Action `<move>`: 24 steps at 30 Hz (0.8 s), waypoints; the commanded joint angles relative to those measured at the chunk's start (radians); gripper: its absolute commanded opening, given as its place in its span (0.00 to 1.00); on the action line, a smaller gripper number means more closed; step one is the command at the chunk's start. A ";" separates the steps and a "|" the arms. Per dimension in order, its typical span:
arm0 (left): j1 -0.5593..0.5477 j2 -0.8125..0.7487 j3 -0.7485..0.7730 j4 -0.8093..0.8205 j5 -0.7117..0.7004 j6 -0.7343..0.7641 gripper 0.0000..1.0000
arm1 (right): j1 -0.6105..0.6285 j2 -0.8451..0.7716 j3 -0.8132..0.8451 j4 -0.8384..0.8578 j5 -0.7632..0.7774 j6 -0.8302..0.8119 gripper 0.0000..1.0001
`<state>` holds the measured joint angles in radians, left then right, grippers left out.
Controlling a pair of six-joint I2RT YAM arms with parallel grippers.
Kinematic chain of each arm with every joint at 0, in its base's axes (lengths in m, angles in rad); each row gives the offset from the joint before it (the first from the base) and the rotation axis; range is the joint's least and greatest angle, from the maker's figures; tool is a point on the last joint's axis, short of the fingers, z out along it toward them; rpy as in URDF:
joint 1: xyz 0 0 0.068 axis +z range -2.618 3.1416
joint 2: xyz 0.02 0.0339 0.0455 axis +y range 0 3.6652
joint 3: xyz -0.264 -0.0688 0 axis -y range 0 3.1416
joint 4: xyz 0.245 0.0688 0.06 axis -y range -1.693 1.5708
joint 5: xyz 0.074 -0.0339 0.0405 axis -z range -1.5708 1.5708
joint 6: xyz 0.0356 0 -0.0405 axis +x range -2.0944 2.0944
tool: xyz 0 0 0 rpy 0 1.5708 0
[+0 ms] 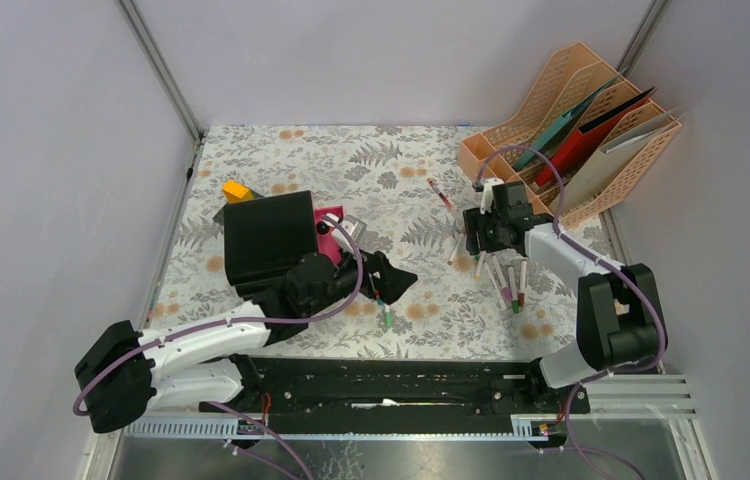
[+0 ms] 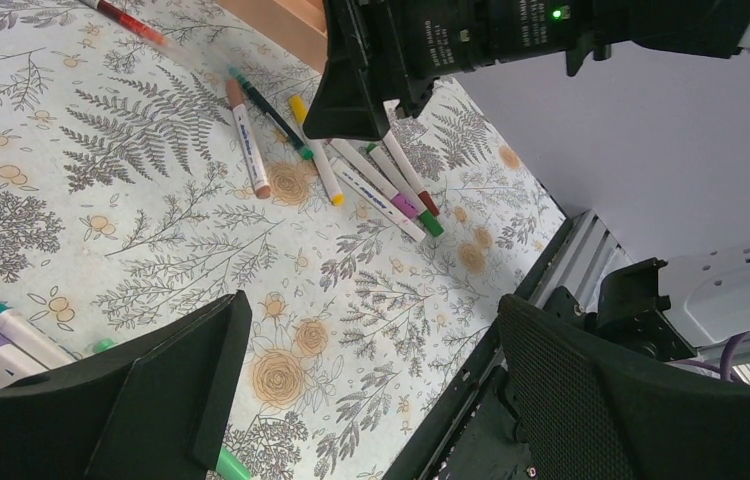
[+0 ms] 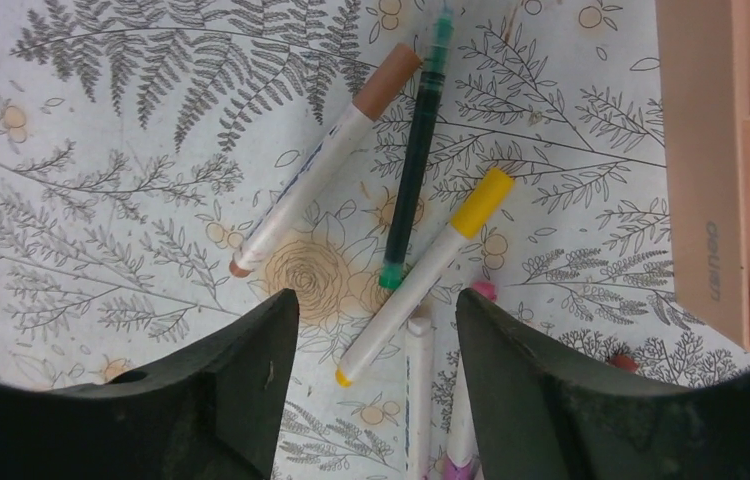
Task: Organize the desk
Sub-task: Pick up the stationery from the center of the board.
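Note:
The desk [image 1: 401, 170] is covered in pale cloth with a fern-and-flower print, and loose markers lie across it. My right gripper [image 1: 481, 232] hangs low over a cluster of them. Seen from the right wrist, my right gripper [image 3: 376, 330] is open. The tail of a yellow-capped marker [image 3: 426, 265] and a white marker [image 3: 418, 390] lie between its fingers, untouched. A brown-capped marker [image 3: 321, 160] and a dark green pen [image 3: 413, 165] lie just beyond. My left gripper [image 1: 391, 278] is wide open near the desk's middle. The left wrist view shows markers on the cloth under my left gripper [image 2: 371, 340].
An orange file organizer [image 1: 581, 140] with folders stands at the back right. A black box [image 1: 269, 238], a pink item [image 1: 329, 230] and a yellow block [image 1: 237, 189] sit at the left. A red pen [image 1: 441, 192] lies alone. The black slotted rail [image 1: 401, 385] runs along the near edge.

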<state>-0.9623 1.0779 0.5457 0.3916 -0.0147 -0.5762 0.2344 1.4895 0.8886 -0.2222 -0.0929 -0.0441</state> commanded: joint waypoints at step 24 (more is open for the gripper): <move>-0.006 0.027 -0.006 0.094 -0.006 0.011 0.99 | -0.003 0.266 0.199 -0.057 0.026 -0.035 0.42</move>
<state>-0.9634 1.0901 0.5396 0.4202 -0.0231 -0.5732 0.2344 1.7382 1.0851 -0.2695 -0.0868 -0.0673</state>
